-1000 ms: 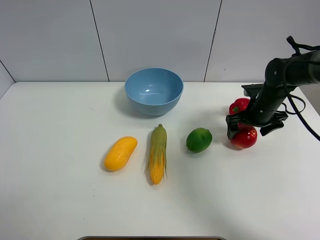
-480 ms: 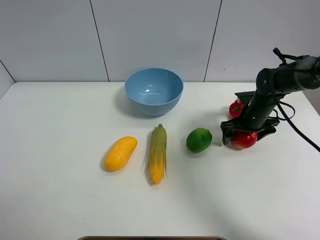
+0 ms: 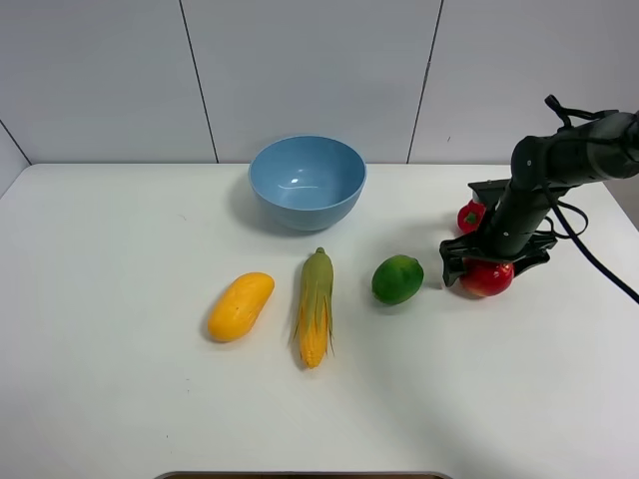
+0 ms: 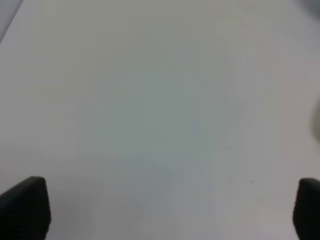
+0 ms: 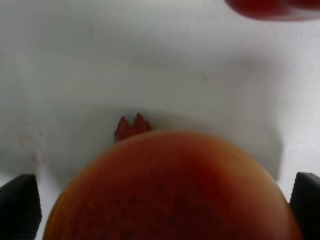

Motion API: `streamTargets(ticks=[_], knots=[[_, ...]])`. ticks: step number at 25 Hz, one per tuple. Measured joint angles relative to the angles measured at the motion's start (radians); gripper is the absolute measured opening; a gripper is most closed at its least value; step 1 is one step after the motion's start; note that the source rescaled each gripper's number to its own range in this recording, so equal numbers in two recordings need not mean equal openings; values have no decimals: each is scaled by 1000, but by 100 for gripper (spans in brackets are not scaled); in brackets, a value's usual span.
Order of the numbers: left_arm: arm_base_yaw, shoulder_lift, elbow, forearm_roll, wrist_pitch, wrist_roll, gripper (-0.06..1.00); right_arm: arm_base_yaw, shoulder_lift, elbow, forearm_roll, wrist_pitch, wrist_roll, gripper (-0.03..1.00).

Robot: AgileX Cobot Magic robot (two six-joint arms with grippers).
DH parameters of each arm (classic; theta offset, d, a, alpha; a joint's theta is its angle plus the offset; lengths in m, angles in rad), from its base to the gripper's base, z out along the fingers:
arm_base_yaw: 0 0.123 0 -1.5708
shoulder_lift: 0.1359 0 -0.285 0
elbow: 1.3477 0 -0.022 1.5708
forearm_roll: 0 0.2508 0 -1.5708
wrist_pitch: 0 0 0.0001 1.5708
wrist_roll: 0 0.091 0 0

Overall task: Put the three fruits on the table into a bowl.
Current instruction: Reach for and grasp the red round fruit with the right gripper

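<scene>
The right arm (image 3: pixel 574 150) is black and reaches in from the right side of the exterior view, bent so that its forearm angles down to the wrist. The right end effector (image 3: pixel 491 267) points downward with its jaws spread wide, and its 2 dark fingertips (image 5: pixel 20 207) stand far apart. The left end effector (image 4: pixel 165 210) is likewise fully spread, with 2 dark tips at opposite sides of its wrist view.

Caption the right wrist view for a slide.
Open jaws flank the red pomegranate on the white table, bell pepper beyond.
</scene>
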Motion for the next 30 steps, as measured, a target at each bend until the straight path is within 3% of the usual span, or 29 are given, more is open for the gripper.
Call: streamTargets(ticks=[23,25,27,30], knots=[[0,0,0,0,0,0,100,8,35,0,1,3,0,100],[0,0,0,0,0,0,100,8,35,0,1,3,0,95],[0,0,0,0,0,0,100,8,35,0,-1,3,0,75],[0,0,0,0,0,0,100,9,35,0,0,3,23,73]])
